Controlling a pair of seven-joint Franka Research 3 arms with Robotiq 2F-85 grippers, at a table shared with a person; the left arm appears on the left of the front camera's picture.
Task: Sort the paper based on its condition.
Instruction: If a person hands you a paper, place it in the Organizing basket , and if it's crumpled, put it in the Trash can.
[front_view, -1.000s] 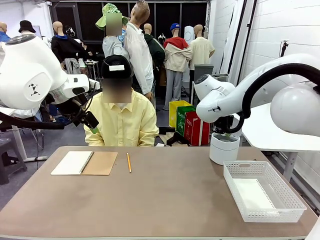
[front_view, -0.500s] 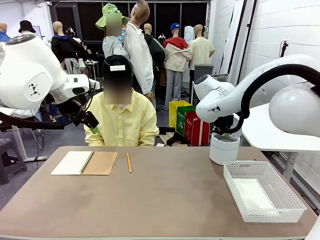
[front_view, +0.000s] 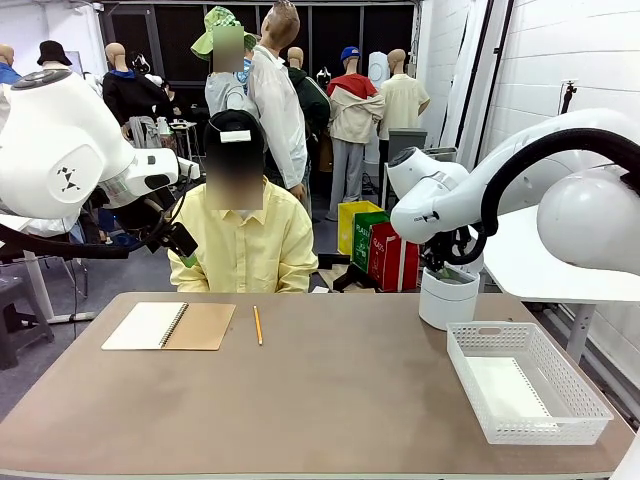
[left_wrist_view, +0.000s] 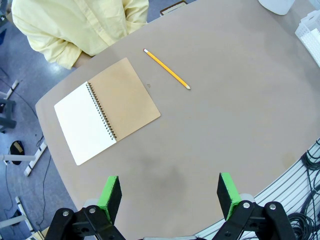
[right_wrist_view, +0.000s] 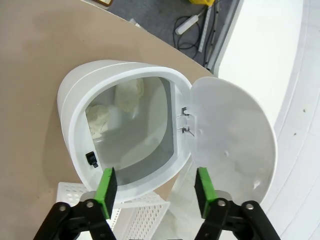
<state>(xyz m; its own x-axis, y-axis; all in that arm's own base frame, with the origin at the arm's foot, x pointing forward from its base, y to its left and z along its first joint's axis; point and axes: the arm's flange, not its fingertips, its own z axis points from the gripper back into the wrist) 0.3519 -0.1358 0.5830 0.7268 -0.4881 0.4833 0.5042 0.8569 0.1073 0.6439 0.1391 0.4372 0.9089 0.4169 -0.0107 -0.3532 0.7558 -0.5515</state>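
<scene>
Right claw (right_wrist_view: 155, 192) now spread apart over open white bin (right_wrist_view: 120, 125), nothing between pads; crumpled paper (right_wrist_view: 127, 95) lies inside. Crumpled sheet sorted. Left claw (left_wrist_view: 170, 195) apart, idle.

White bin (right_wrist_view: 125, 130), lid (right_wrist_view: 235, 135), mesh-patterned basket (front_view: 527, 385); brown-covered notebook (left_wrist_view: 107, 110) with white page; yellow pencil (left_wrist_view: 166, 69); tan table (front_view: 330, 400); pale yellow shirt (front_view: 243, 245).

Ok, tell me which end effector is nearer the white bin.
Right. The right end effector hangs open directly above the open bin, looking into it. The left end effector is over the table's opposite side, near the notebook.
</scene>
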